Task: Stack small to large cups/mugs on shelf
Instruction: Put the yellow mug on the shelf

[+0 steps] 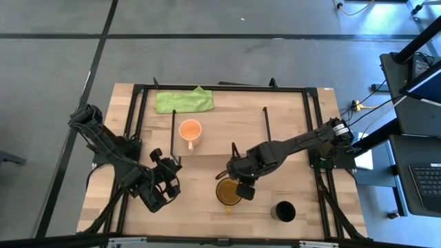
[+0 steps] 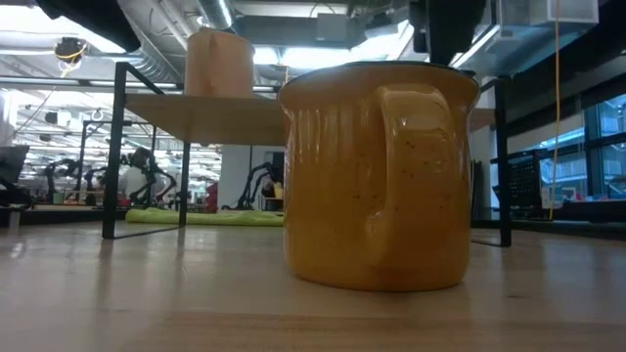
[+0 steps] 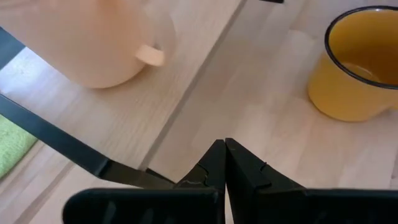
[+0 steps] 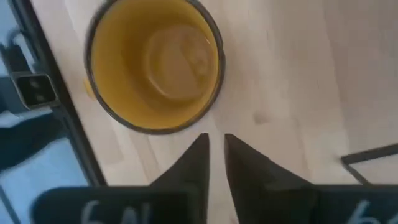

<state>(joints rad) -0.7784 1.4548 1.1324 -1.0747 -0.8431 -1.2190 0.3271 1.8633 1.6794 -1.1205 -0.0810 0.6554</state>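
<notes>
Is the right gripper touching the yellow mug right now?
Apart. In the right wrist view, bare tabletop shows between the right gripper fingertips and the yellow mug rim; the fingers stand slightly parted with nothing between them.

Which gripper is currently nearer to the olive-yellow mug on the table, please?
The right. The right gripper hovers directly over the olive-yellow mug, at its rim. The left gripper sits off to the mug's side, with bare tabletop between them, its jaws shut.

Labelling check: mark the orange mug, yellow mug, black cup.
orange mug (image 1: 189, 129), high view, on its open mouth.
yellow mug (image 2: 377, 176), low view, on its side wall by the handle.
black cup (image 1: 284, 211), high view, on its dark opening.
</notes>
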